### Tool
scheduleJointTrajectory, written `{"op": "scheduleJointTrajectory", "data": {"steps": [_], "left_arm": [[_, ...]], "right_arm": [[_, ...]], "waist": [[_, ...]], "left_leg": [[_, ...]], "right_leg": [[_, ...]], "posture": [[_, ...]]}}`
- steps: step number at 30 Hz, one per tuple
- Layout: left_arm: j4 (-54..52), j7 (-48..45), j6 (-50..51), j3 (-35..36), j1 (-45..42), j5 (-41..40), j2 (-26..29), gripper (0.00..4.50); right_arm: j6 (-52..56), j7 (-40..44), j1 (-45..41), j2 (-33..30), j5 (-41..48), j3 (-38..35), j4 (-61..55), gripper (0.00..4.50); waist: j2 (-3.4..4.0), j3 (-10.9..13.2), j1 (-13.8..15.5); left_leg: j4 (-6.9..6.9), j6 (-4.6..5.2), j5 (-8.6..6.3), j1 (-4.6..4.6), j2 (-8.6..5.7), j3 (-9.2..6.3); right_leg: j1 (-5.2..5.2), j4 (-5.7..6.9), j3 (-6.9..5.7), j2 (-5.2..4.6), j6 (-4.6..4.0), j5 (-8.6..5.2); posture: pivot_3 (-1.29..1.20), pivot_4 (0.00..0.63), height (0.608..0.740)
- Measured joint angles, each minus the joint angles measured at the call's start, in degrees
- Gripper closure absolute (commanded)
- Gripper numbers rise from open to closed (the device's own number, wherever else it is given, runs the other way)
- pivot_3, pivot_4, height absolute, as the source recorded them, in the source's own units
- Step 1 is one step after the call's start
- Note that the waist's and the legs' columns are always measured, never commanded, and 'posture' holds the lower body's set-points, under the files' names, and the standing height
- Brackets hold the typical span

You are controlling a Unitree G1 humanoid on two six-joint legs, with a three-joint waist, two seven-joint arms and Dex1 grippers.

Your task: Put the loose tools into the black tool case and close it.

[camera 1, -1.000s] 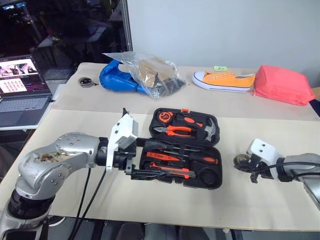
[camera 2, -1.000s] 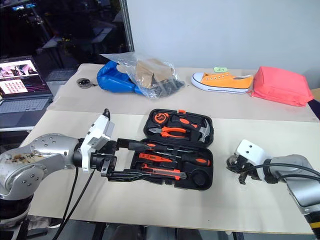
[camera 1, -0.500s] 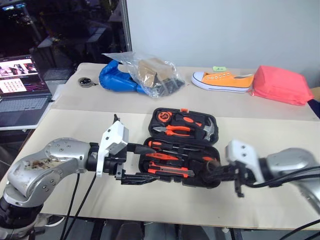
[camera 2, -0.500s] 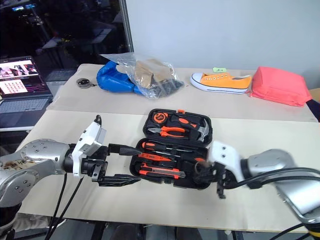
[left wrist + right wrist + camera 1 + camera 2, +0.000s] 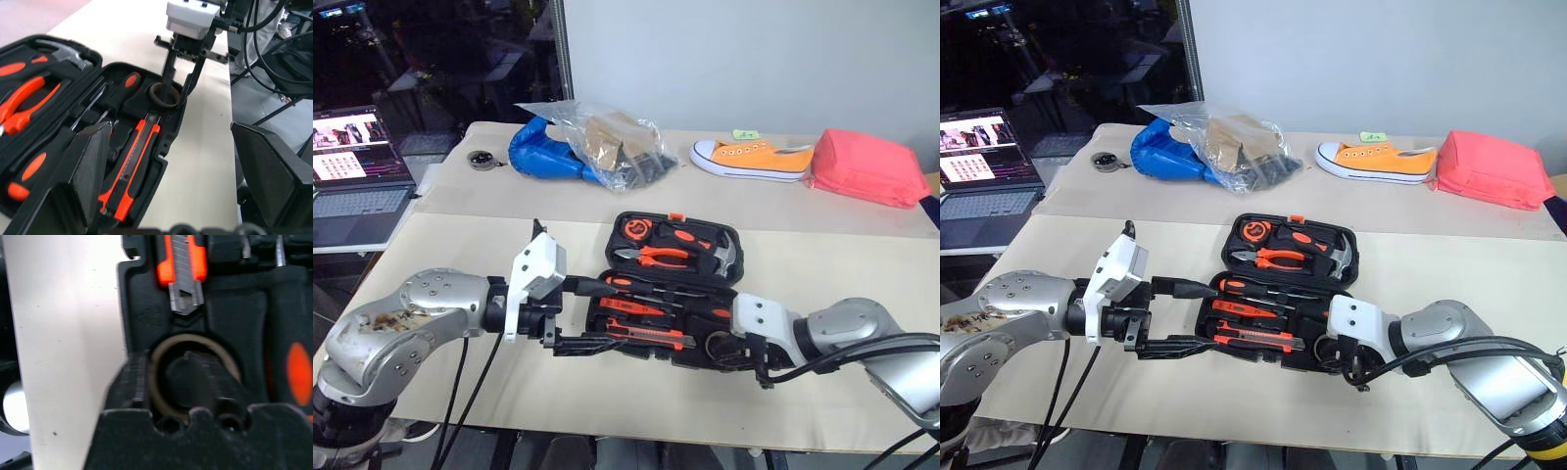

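While the right hand (image 5: pixel 175 93) straddles the light tape roll (image 5: pixel 164 95) slightly open, the left hand (image 5: pixel 579 315) gapes empty by the stiff case (image 5: pixel 729 279), best closed by its lid edge.

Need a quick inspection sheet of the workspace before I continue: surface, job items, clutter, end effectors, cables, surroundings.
Surface: beige table.
Job's things: black tool case open; tape roll in its round recess; utility knife and screwdrivers seated.
Clutter: blue boxing glove, plastic bag, orange shoe, pink pouch.
End effectors: left end effector open at case's edge; right end effector astride the tape roll.
Cables: black cables hang off both arms.
Surroundings: laptop, white wall.
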Motion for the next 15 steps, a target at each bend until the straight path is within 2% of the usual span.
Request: {"op": "scheduleJointTrajectory", "data": {"steps": [5, 8, 10, 15], "left_arm": [[1.5, 3.3, 0.1, 0.5, -0.7, 0.1, -1.4, 0.3], [5.0, 11.5, 1.5, 0.5, -3.7, 1.8, -6.6, 0.3], [9.5, 20.7, 6.7, 0.2, -8.8, 3.4, -11.8, 0.3], [25.3, 31.5, 16.6, -0.7, -20.3, 6.6, -20.4, 0.3]], "right_arm": [[0.5, -0.1, 1.0, 3.4, 5.4, -6.3, 0.0, 2.53], [2.5, -4.2, -0.9, 9.6, 10.3, -14.2, 0.7, 2.53], [6.5, -10.6, -5.0, 16.5, 13.8, -19.1, 3.1, 2.53], [16.7, -22.5, -13.0, 19.3, 12.4, -20.0, 11.2, 2.53]], "waist": [[0.0, 0.0, -0.1], [-0.03, 0.0, -0.2], [-0.05, 0.0, -0.1], [0.01, 0.0, -0.1]], "left_leg": [[0.03, 0.0, 0.0, -0.04, -0.02, -0.09], [0.17, 0.0, 0.0, 0.01, -0.01, -0.23], [0.26, 0.06, 0.07, 0.0, -0.03, -0.38], [0.24, 0.1, 0.2, -0.02, -0.15, -0.39]], "right_leg": [[-0.02, 0.02, 0.05, -0.02, -0.03, 0.01], [0.08, 0.09, 0.06, 0.02, -0.01, 0.09], [0.12, 0.1, 0.03, 0.05, 0.05, 0.2], [0.07, 0.12, 0.02, 0.03, 0.01, 0.32]], "posture": [[0.0, 0.15, 0.74], [0.0, 0.15, 0.74], [0.0, 0.15, 0.74], [0.0, 0.15, 0.74]]}}
